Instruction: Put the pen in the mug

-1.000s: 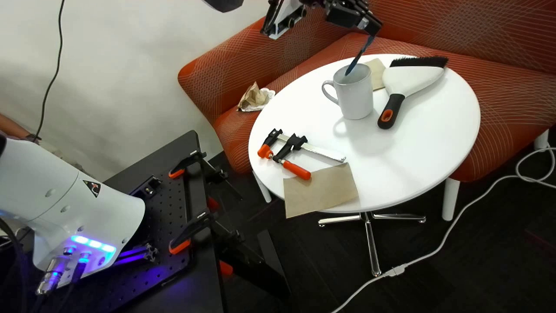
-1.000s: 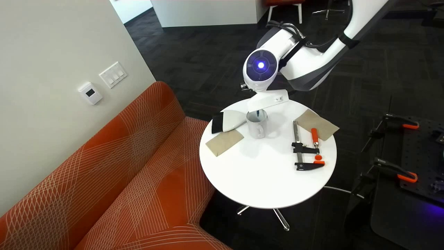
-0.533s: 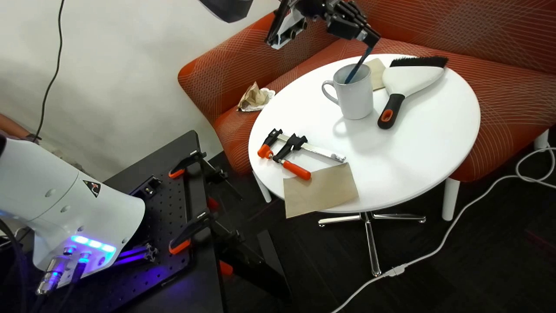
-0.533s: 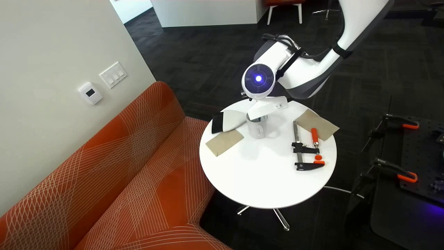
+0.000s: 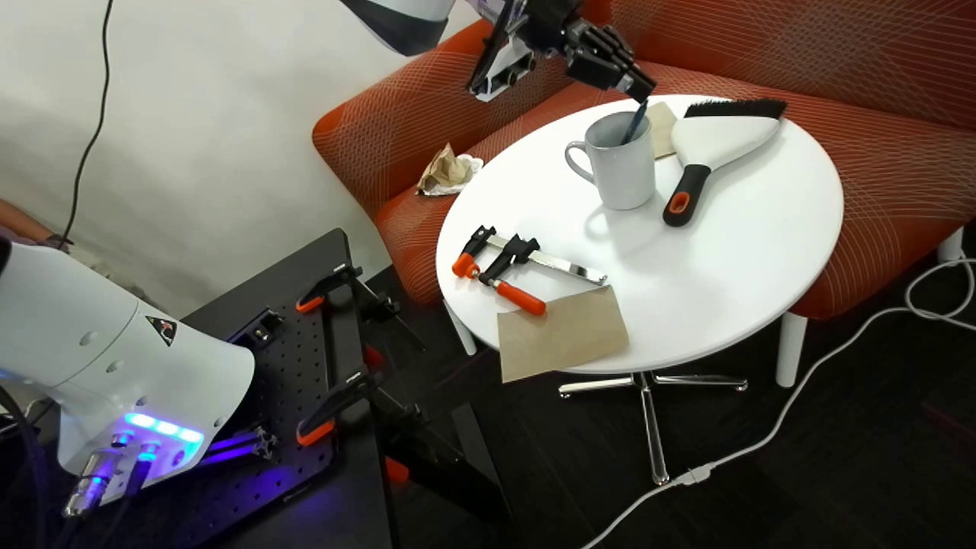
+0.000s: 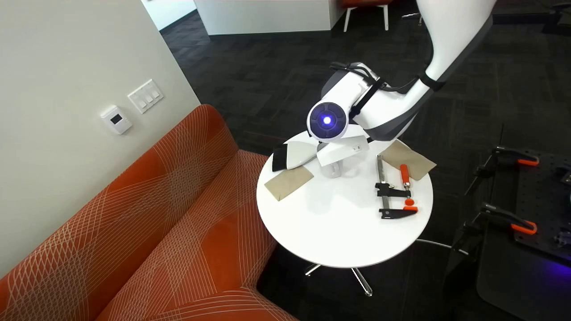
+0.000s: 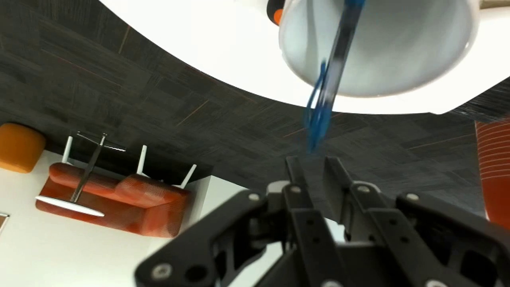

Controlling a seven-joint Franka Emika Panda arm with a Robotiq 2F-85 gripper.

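One round table in an exterior view carries one mug near 12 o'clock, one brush at 1, one clamp at 8 and two papers, at 12 and 7. Past 8, one desk bears two more clamps. One pen, one gripper.

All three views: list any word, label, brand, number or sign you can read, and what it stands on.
No word, brand or number is legible.
Robot base: triangular sticker, its symbol too small to read.
Wall box: small dark display, nothing readable.
Mug: no marking seen on its outside.
Pen: blurred in the wrist view, no print readable.
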